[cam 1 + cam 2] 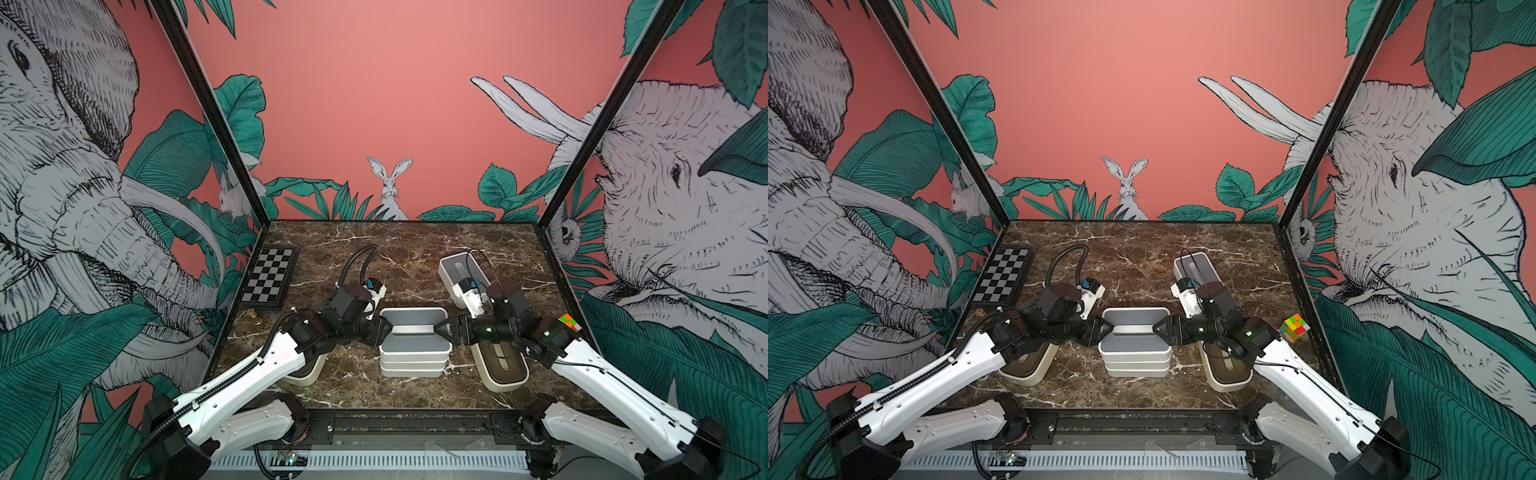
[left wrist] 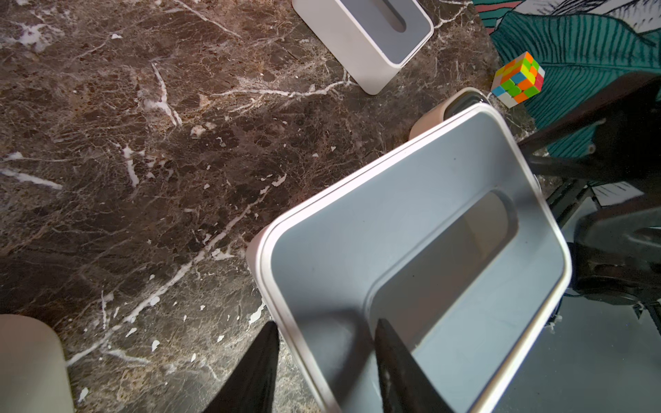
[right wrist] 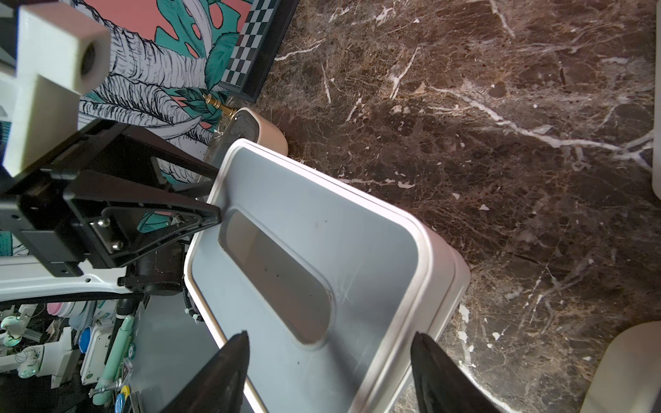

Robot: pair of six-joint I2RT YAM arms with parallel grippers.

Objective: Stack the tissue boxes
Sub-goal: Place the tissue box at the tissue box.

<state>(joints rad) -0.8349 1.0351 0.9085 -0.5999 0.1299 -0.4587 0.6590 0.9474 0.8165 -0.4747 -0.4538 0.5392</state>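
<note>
Checkered board: back left, well apart from the work.
Left cream box: front left, dark lid up, mostly under the left arm.
Left gripper: astride the left short wall of the top grey box, one finger outside and one inside.
Top grey box: table centre, open side up, resting on two white boxes. Its long axis runs left to right, gripper to gripper. I cannot tell whether it is fully seated.
Right gripper: astride the right short wall, jaws parted, no pinch visible.
Right cream box: front right, near the stack, under the right arm.
Back grey box: back right, long axis roughly front to back, nearer the right arm, so probably the next one to fetch.
In the way: the right arm overhangs that box's near end.
Cube: far right, apart.
</note>
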